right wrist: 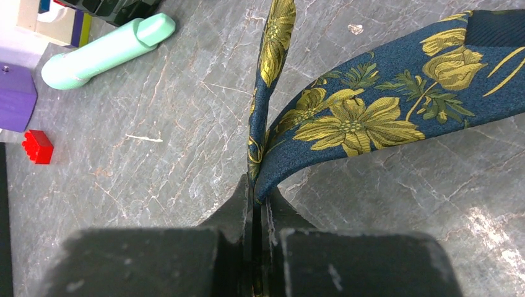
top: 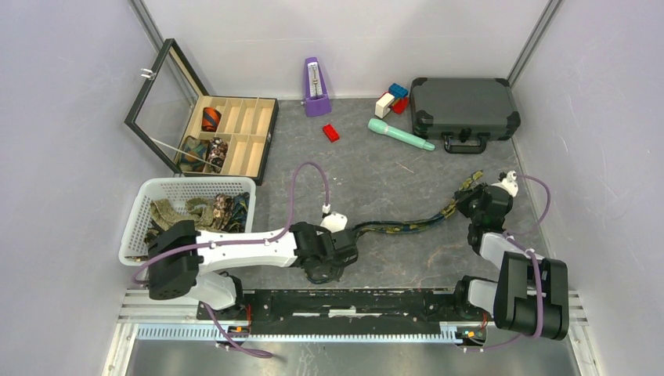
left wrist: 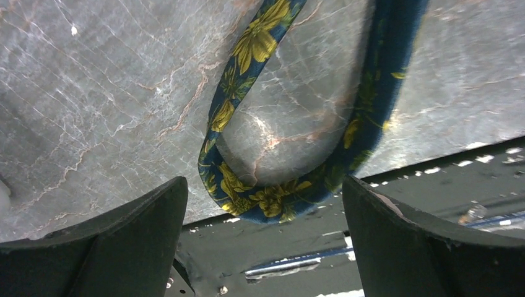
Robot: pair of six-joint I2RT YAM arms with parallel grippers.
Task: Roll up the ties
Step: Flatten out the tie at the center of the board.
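At the left of the top view, your white basket holds loose ties, and above it rolled ties sit in the wooden box. Towards the centre, your left gripper stands wide open, with the looped end of the navy floral tie lying between its fingers. That tie runs rightward across the table to your right gripper, which is clamped tight on it

one outstretched tie, one basket (white), one divided box, one black case, one metronome.
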